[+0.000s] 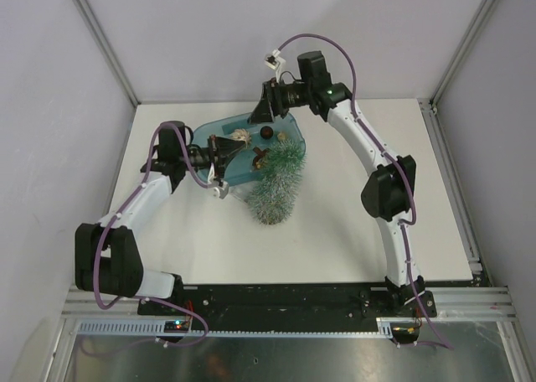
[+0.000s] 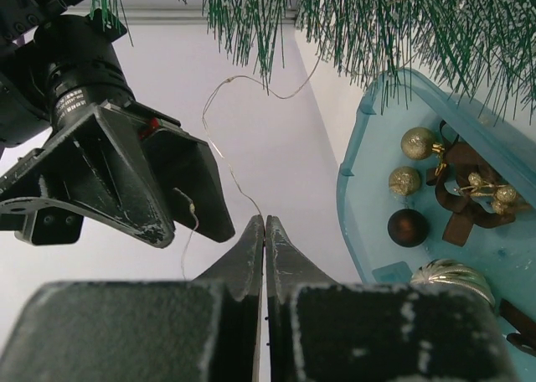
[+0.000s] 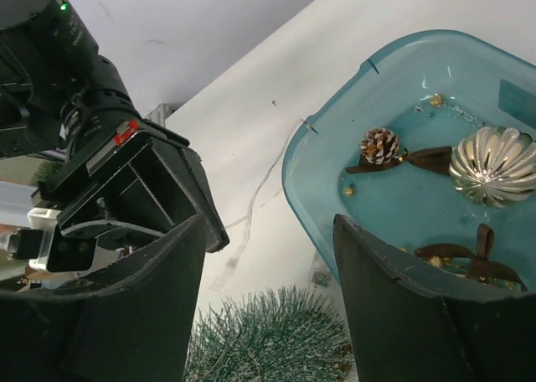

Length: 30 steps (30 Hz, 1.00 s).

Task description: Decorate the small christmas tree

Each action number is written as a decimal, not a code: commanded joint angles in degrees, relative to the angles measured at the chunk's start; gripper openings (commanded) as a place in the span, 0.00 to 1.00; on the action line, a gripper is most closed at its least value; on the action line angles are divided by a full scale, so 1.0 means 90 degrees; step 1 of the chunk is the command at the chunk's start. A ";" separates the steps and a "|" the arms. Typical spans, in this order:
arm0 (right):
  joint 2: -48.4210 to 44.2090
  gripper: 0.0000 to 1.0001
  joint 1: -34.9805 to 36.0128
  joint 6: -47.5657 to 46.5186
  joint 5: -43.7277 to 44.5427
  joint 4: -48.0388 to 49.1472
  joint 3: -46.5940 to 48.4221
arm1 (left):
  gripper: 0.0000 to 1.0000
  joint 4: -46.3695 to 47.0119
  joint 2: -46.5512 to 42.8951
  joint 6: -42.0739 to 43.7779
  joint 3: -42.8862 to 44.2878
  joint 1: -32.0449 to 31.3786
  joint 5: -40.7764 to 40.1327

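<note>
The small christmas tree (image 1: 276, 193) stands upright on the white table, beside the blue tub (image 1: 205, 135). Its needles hang across the top of the left wrist view (image 2: 402, 30) and fill the bottom of the right wrist view (image 3: 276, 340). My left gripper (image 2: 265, 223) is shut on a thin wire light string (image 2: 219, 152), which runs up from its tips towards the tree. It hovers over the tub (image 1: 239, 150). My right gripper (image 3: 268, 298) is open and empty, above the tub's far rim (image 1: 254, 116), facing the left gripper.
The tub (image 2: 356, 223) holds gold glitter balls (image 2: 416, 143), a dark brown ball (image 2: 408, 228), a ribbed gold ball (image 3: 492, 166), a pine cone (image 3: 379, 145) and brown ribbons. More of the wire (image 3: 260, 185) lies on the table beside the tub. Grey walls enclose the table.
</note>
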 commanded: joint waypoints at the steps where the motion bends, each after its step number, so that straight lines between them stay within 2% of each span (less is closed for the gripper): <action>1: 0.0015 0.67 0.0102 -0.0285 0.0271 -0.0177 0.0175 | 0.00 0.0171 0.0028 0.4138 0.0183 -0.0118 0.0326; 8: 0.0082 0.64 0.0166 0.0010 0.0375 0.0190 0.0157 | 0.00 0.0173 0.0008 0.4130 0.0164 -0.0135 0.0313; 12: 0.0144 0.55 0.0197 0.0134 0.0339 0.0336 0.0188 | 0.00 0.0173 0.0021 0.4121 0.0176 -0.0138 0.0299; 18: 0.0233 0.31 0.0198 0.0269 0.0365 0.0353 0.0269 | 0.00 0.0173 0.0053 0.4186 0.0165 -0.0149 0.0303; 23: 0.0222 0.07 0.0181 0.0298 0.0562 0.0347 0.0268 | 0.00 0.0173 0.0053 0.4202 0.0143 -0.0169 0.0297; 25: 0.0201 0.02 0.0153 0.0338 0.0620 0.0373 0.0255 | 0.01 0.0173 0.0041 0.4219 0.0126 -0.0166 0.0292; 26: 0.0187 0.01 0.0111 0.0374 0.0635 0.0405 0.0248 | 0.03 0.0168 0.0032 0.4228 0.0116 -0.0165 0.0280; 27: 0.0169 0.00 0.0080 0.0416 0.0647 0.0431 0.0244 | 0.13 0.0171 0.0023 0.4238 0.0105 -0.0165 0.0269; 28: 0.0151 0.00 0.0035 0.0442 0.0658 0.0473 0.0238 | 0.23 0.0162 0.0018 0.4243 0.0095 -0.0160 0.0258; 29: 0.0127 0.00 -0.0006 0.0489 0.0668 0.0509 0.0230 | 0.40 0.0163 -0.0003 0.4245 0.0085 -0.0153 0.0253; 30: 0.0106 0.00 -0.0066 0.0528 0.0679 0.0566 0.0211 | 0.52 0.0163 -0.0019 0.4246 0.0076 -0.0144 0.0256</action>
